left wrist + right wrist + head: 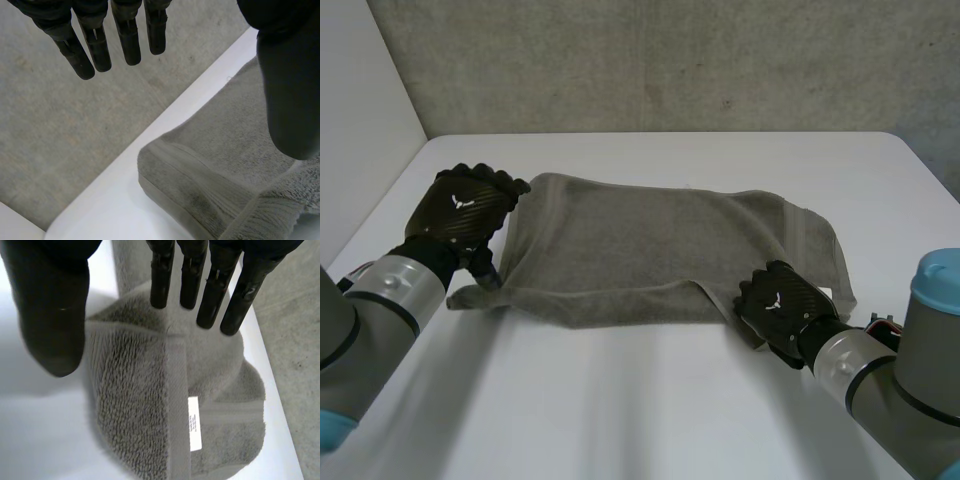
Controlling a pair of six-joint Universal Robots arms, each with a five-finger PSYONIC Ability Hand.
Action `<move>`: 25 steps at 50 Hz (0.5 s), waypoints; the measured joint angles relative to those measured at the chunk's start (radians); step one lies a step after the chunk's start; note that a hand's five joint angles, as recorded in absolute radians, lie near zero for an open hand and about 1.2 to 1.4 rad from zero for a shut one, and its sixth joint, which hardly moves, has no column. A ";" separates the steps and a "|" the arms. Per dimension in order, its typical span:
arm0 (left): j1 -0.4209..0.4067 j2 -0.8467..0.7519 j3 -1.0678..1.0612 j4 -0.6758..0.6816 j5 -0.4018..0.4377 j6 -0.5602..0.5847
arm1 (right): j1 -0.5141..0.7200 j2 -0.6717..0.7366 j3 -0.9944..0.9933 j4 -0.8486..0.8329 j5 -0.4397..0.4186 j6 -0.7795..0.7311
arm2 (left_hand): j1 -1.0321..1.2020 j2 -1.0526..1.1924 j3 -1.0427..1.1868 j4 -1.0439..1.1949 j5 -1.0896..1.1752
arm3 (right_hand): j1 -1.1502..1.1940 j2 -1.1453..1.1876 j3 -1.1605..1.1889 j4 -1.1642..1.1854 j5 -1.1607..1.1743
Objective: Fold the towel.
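Grey terry-cloth towel (650, 255) is lying spread on the white table (620, 410), its long axis running across from one arm to the other. Black left hand (465, 212) is hovering at the towel's left short end, fingers straight, thumb held apart, gripping nothing. Black right hand (778, 305) is hovering over the near right corner, above the small white label (194, 423), likewise splayed and empty. Each hand is nearest its own end, so a fold likely needs both ends pinched first.

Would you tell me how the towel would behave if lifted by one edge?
Likely floppy: the towel lies limp with rumpled, doubled-over edges. Probably grippy, not slippery, given its looped pile. It should sag between held points.
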 measured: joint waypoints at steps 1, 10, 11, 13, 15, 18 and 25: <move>0.001 -0.011 0.018 -0.021 0.000 -0.005 | 0.001 0.013 -0.007 -0.008 0.011 -0.004 | 0.003 0.007 0.011 0.000 0.012 | 0.051 0.052 0.045 0.050 0.048; 0.019 -0.133 0.168 -0.201 -0.007 -0.031 | 0.002 0.084 -0.041 -0.053 0.072 -0.028 | 0.063 0.063 0.070 0.063 0.074 | 0.503 0.501 0.496 0.493 0.484; 0.022 -0.153 0.188 -0.224 -0.008 -0.031 | 0.002 0.090 -0.043 -0.055 0.075 -0.030 | 0.071 0.071 0.078 0.072 0.081 | 0.566 0.560 0.547 0.551 0.543; 0.025 -0.186 0.218 -0.260 -0.010 -0.031 | 0.000 0.097 -0.045 -0.057 0.079 -0.031 | 0.081 0.082 0.085 0.081 0.090 | 0.682 0.672 0.665 0.673 0.668; 0.028 -0.222 0.249 -0.297 -0.013 -0.031 | -0.004 0.102 -0.046 -0.058 0.082 -0.030 | 0.088 0.091 0.092 0.086 0.099 | 0.798 0.784 0.774 0.784 0.785; 0.035 -0.254 0.275 -0.327 -0.017 -0.030 | -0.009 0.100 -0.045 -0.058 0.086 -0.026 | 0.121 0.122 0.126 0.120 0.131 | 0.825 0.820 0.827 0.833 0.832; 0.059 -0.293 0.301 -0.355 -0.041 -0.025 | -0.030 0.053 -0.022 -0.056 0.099 -0.011 | 0.165 0.158 0.172 0.164 0.175 | 0.828 0.823 0.841 0.848 0.839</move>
